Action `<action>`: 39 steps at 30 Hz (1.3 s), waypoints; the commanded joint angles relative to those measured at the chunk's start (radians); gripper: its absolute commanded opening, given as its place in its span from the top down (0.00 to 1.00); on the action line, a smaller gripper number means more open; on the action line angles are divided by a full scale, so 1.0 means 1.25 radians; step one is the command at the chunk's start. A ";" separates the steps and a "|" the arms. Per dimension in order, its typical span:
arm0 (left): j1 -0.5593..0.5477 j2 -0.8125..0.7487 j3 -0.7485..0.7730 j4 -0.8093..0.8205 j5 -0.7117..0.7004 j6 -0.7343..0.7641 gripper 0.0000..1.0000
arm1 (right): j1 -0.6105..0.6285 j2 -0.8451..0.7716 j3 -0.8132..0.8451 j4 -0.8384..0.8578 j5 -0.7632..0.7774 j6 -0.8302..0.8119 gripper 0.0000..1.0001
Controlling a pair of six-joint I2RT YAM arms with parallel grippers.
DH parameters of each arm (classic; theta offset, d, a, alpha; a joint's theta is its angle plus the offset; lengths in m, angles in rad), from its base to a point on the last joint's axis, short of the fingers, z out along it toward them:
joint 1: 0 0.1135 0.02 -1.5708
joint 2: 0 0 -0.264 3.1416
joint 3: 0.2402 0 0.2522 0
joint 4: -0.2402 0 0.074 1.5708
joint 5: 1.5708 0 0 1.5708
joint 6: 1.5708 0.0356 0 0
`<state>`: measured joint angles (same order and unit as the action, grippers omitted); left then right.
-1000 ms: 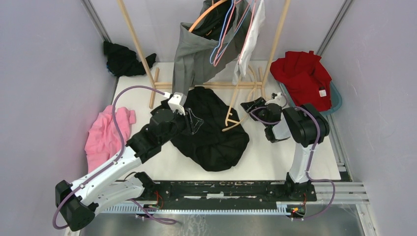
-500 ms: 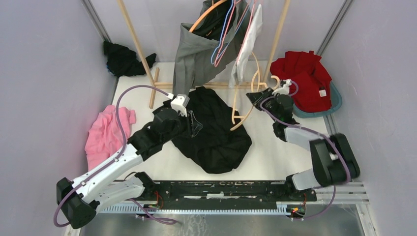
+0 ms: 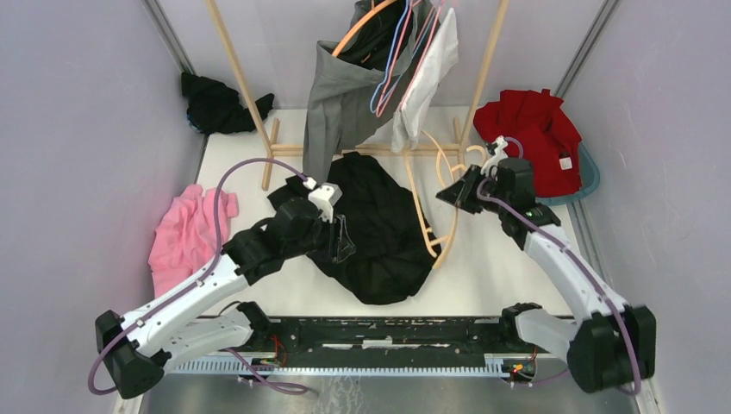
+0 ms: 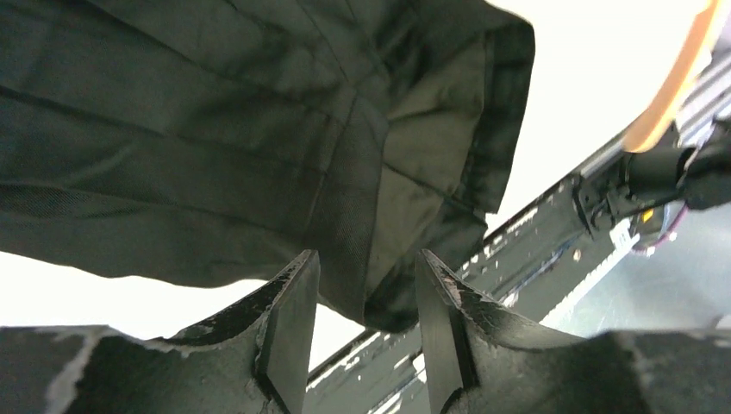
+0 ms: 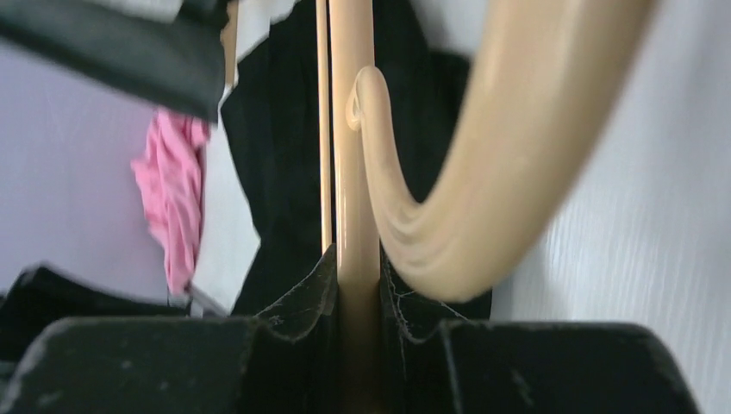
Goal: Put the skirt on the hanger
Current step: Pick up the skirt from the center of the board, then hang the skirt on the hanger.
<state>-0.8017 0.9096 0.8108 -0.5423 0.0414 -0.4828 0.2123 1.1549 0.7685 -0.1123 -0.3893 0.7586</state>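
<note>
Matt black cloth skirt (image 3: 379, 233); smooth, glossy beige plastic hanger (image 5: 500, 147).

Left arm (image 3: 194, 293) stretched diagonally from base toward centre, wrist tipped downward. Left gripper (image 3: 342, 241) held low, jaws parted, clear gap between fingers (image 4: 289, 310). Right arm (image 3: 560, 259) extended forward from base, forearm slanting inward and away. Right gripper (image 3: 454, 191) pointing toward left side, jaws clamped tight on hanger (image 5: 355, 172) shoulder.
</note>
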 commanded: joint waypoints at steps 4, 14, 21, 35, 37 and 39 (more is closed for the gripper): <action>-0.104 0.023 0.057 -0.107 -0.014 -0.043 0.40 | 0.001 -0.280 0.095 -0.407 -0.126 -0.145 0.99; -0.249 0.155 0.108 -0.193 -0.187 -0.059 0.38 | 0.001 -0.454 0.070 -0.608 -0.210 -0.128 0.98; -0.292 0.181 0.220 -0.244 -0.306 -0.074 0.39 | 0.000 -0.527 0.055 -0.718 -0.255 -0.132 0.98; -0.306 0.292 0.220 -0.299 -0.354 -0.048 0.39 | 0.001 -0.606 0.060 -0.878 -0.273 -0.147 0.98; -0.305 0.300 0.219 -0.296 -0.358 -0.038 0.39 | 0.001 -0.613 0.063 -0.899 -0.273 -0.151 0.98; -0.305 0.317 0.222 -0.293 -0.368 -0.026 0.39 | 0.001 -0.620 0.061 -0.916 -0.275 -0.152 0.98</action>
<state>-1.1767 1.2846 1.0828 -0.9115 -0.3664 -0.5301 0.2138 0.4019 0.8291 -1.2110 -0.7078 0.5922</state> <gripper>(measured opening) 0.610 0.199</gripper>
